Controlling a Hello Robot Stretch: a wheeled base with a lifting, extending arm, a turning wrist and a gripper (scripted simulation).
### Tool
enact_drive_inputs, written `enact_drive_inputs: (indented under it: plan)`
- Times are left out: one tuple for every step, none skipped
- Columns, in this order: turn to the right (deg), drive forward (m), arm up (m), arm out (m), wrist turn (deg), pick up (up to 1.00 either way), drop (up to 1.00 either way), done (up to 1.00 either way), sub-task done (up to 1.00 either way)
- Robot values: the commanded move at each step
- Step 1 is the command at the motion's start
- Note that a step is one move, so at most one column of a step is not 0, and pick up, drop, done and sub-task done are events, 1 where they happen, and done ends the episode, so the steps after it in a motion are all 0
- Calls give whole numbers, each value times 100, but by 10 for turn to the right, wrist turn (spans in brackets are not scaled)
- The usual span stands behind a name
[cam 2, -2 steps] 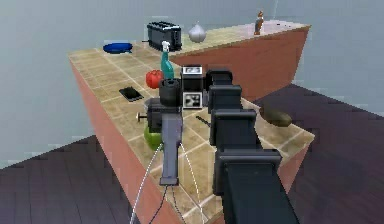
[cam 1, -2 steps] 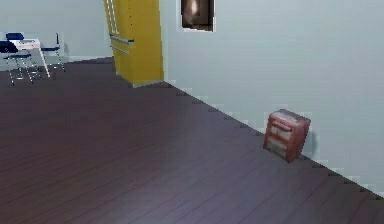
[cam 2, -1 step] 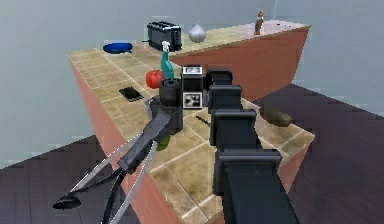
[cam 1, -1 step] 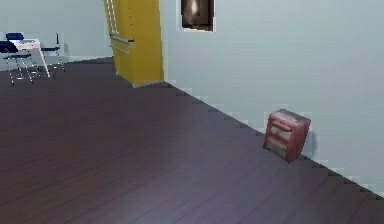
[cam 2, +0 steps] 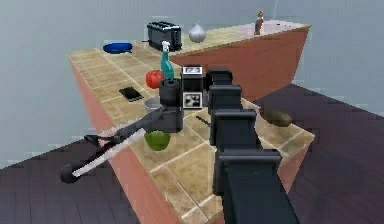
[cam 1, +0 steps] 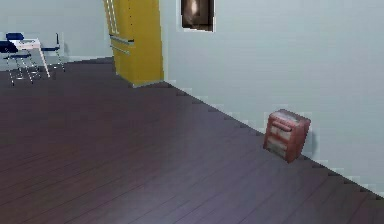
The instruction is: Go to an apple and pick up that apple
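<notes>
Evidently, approach done: arm (cam 2: 235,140) extended over tiled bench (cam 2: 100,70). Near gripper (cam 2: 92,150) on bench lay round green fruit (cam 2: 157,140), round red fruit (cam 2: 153,78) farther out by teal bottle (cam 2: 166,60); either might be apple. Could not tell gripper state or load. Lift outstanding.

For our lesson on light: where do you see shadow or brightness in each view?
Forward view: the small brown cabinet throws a grey shadow on the wall to its right; the framed picture glows at its centre. Arm side view: the tiled countertop is evenly lit, and the dark arm stands out against it.
</notes>
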Motion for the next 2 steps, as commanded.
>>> enact_drive_inputs:
  plan:
    - [0,0,0,0,450,0,0,0,0]
    - [0,0,0,0,210,0,0,0,0]
